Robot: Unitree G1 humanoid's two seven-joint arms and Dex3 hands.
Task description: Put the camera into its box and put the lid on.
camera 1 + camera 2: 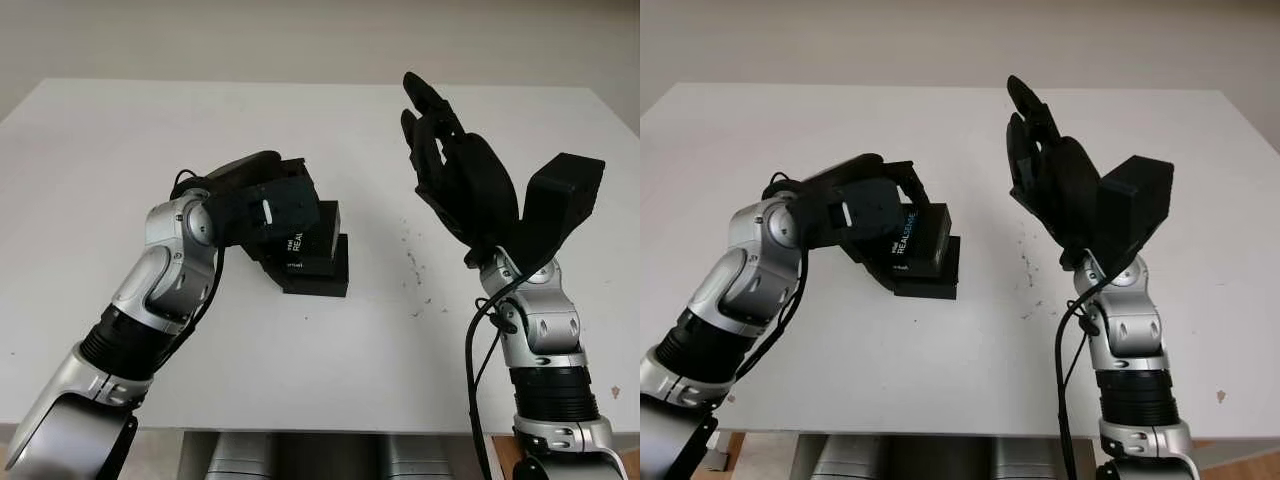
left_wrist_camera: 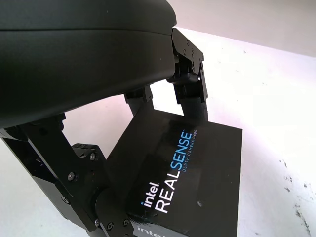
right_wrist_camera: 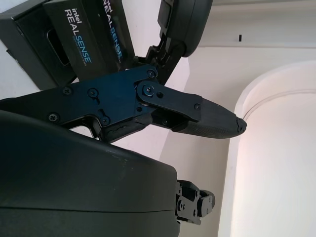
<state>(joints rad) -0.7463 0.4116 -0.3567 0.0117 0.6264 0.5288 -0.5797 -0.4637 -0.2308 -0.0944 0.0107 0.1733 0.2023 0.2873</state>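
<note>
The left hand sat closest to its wrist camera, its black shell arching over the lid with fingers coming down on the far edge and another finger at the near corner. It was clamped on that lid, which carried the white and blue lettering on its top face. Directly under the palm, the lid lay offset over the box, whose black base stuck out from beneath it on the side toward the robot and toward the right arm. So the lid was over the box but not lined up with it; the two outlines were about parallel but offset from each other, the lid's long axis running away from the left wrist at a slant.

Whether the camera was already inside the box could not be told, since the lid covered the opening.

My judgement is that the coming move turned on that offset: the lid needed shifting toward the robot and the right arm until its edges matched the base, then pressing down.

Further right, the right hand was held up above the table, open and holding nothing, well apart from the box, which lay off to its inner side. The left hand was clearly the nearer one.
</note>
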